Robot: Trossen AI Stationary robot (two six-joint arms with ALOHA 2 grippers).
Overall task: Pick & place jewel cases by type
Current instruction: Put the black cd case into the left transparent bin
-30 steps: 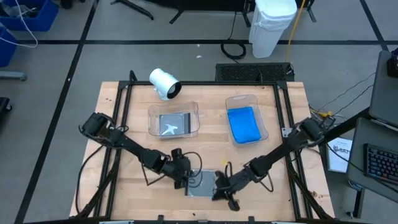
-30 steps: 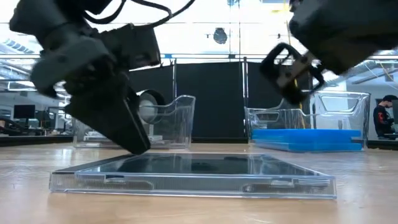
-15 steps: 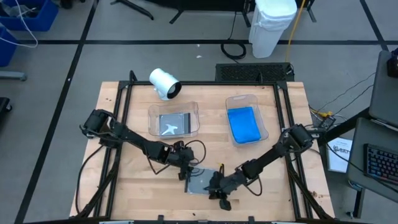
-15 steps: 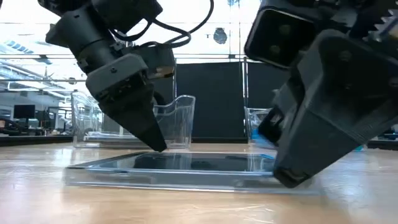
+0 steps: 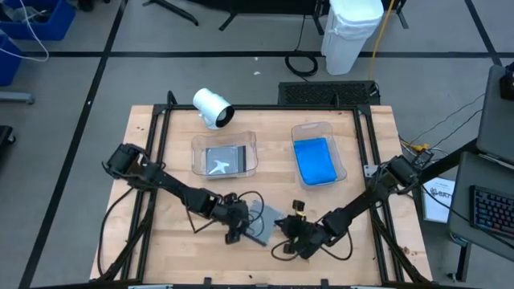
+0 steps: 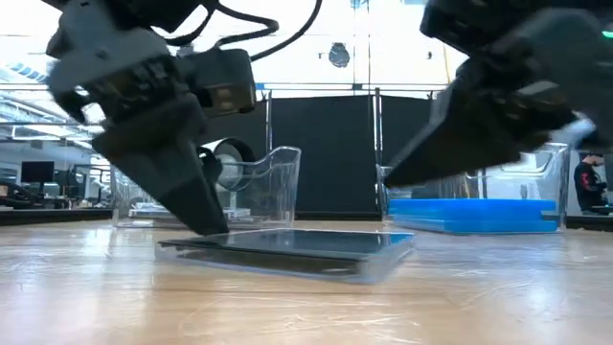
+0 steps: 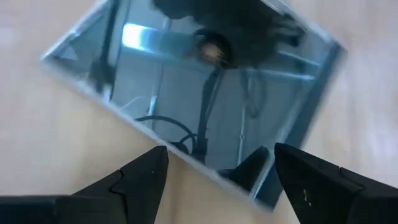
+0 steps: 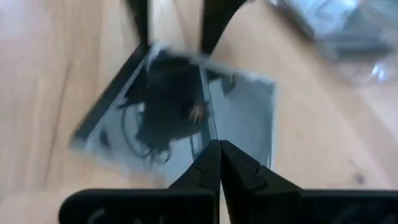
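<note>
High view: left gripper (image 5: 238,232) wide at clear jewel case (image 5: 261,225) edge; right gripper (image 5: 291,234) closed beside it.

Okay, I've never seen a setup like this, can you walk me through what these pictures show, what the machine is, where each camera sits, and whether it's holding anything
This is a robot with two dark jointed arms working at a wooden table. One picture looks straight down from above, one looks level across the tabletop, and the other two come from small cameras on each arm's wrist.

Near the front of the table lies a dark, see-through jewel case. The left gripper is over one edge of it with its fingers open, one on either side of a corner. The right gripper sits just beside the case with its fingers shut. Neither is holding it; the case rests on the wood.

Farther back are two clear trays: the left tray holds a dark case, the right tray holds blue cases. A white cylinder lies behind them.
</note>
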